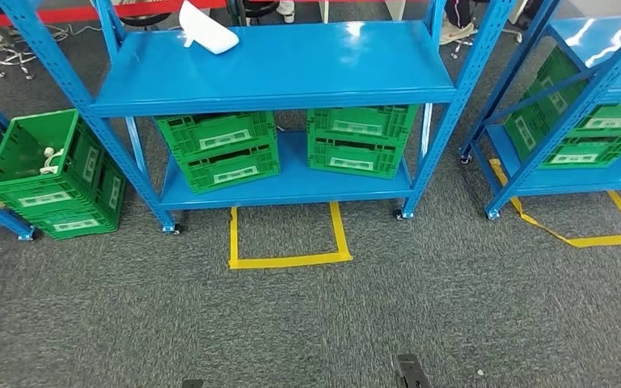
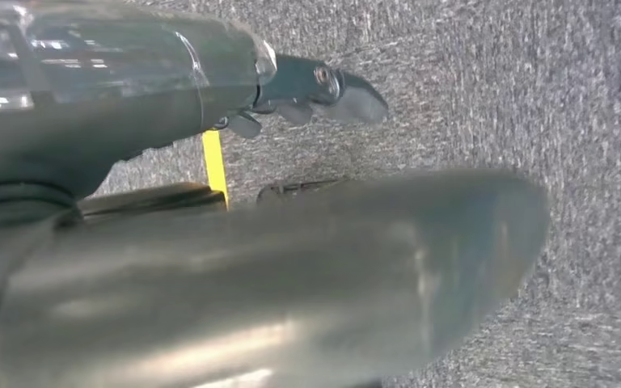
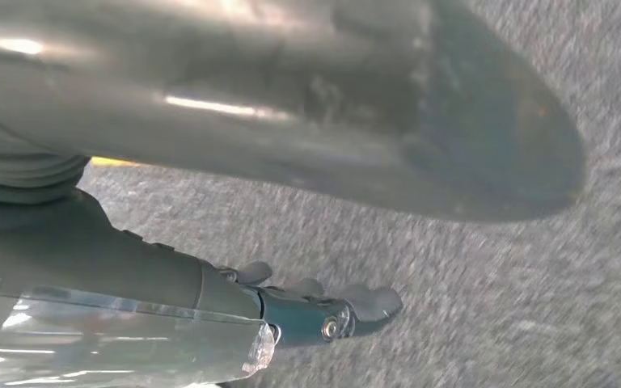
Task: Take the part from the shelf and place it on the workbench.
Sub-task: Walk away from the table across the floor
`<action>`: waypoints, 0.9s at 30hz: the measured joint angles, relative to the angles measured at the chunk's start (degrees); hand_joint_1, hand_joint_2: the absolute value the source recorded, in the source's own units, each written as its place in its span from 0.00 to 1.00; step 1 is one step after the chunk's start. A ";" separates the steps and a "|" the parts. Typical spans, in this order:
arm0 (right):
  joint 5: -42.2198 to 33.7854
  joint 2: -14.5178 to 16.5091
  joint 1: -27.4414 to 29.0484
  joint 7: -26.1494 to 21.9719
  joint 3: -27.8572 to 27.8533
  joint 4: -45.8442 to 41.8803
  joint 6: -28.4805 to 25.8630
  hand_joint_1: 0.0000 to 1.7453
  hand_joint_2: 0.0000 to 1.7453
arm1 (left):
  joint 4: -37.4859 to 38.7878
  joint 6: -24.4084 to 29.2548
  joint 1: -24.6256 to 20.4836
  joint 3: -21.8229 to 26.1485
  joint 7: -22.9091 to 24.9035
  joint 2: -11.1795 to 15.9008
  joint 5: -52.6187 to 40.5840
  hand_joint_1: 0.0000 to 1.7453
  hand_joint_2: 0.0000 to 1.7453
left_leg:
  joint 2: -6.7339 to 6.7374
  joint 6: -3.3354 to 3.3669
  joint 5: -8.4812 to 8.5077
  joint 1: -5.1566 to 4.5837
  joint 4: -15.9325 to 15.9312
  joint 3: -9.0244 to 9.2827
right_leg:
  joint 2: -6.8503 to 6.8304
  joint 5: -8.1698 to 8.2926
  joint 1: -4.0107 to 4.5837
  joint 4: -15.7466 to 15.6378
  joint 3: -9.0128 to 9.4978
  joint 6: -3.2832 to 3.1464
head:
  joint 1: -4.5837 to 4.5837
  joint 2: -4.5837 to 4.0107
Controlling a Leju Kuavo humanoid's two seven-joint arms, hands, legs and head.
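A glossy white moulded plastic part [image 1: 208, 31] lies on the top deck of the smooth blue steel shelf [image 1: 291, 69], near its rear left. On the lower deck, two stacks of ribbed green plastic crates [image 1: 218, 149] sit side by side. Both hang over coarse grey carpet [image 1: 372, 315]: left hand [image 2: 307, 93] and right hand [image 3: 315, 307], fingers loosely extended, slightly apart, holding nothing.

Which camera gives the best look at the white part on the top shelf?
The head view: the white part lies in plain sight at the back of the top blue shelf. Both wrist views face grey carpet, with nothing of the part.
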 joint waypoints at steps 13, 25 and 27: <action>-0.38 -0.15 0.12 -0.15 0.51 -0.26 -0.01 0.00 0.00 | 0.03 -0.05 0.07 -0.51 0.15 0.04 0.03 0.00 0.00 | 0.13 1.31 5.12 -0.74 5.67 -8.64 | 0.74 -4.65 0.76 -0.61 5.51 -1.12 | -1.55 0.00; -0.55 -0.29 0.43 -0.26 1.04 -0.30 -0.15 0.00 0.00 | 0.08 -0.06 0.09 -0.91 0.16 -0.19 0.11 0.00 0.00 | 0.21 3.20 0.44 -1.04 3.06 -2.97 | 0.19 -3.25 0.76 11.19 -4.98 0.16 | 0.57 0.00; -0.58 -0.51 0.48 -0.28 1.18 -0.31 -0.16 0.00 0.00 | 0.08 -0.07 0.01 -0.94 0.15 -0.38 0.12 0.00 0.00 | 0.17 2.91 -0.40 -1.09 2.98 -2.12 | 0.11 0.71 1.28 5.19 -3.26 -1.06 | 0.38 0.00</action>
